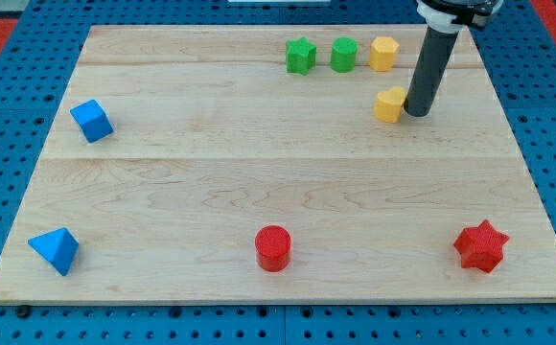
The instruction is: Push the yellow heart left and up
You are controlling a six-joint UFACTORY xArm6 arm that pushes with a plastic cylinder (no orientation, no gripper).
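The yellow heart (389,104) lies at the view's upper right on the wooden board (211,182). My tip (417,113) stands right against the heart's right side, touching or nearly touching it. The dark rod rises from there toward the view's top. A yellow hexagon-like block (383,53) sits above the heart, near the board's top edge.
A green star (300,55) and a green cylinder (343,54) stand left of the yellow block at the top. A blue cube (92,121) is at the left, a blue pyramid-like block (55,250) bottom left, a red cylinder (272,248) bottom middle, a red star (480,246) bottom right.
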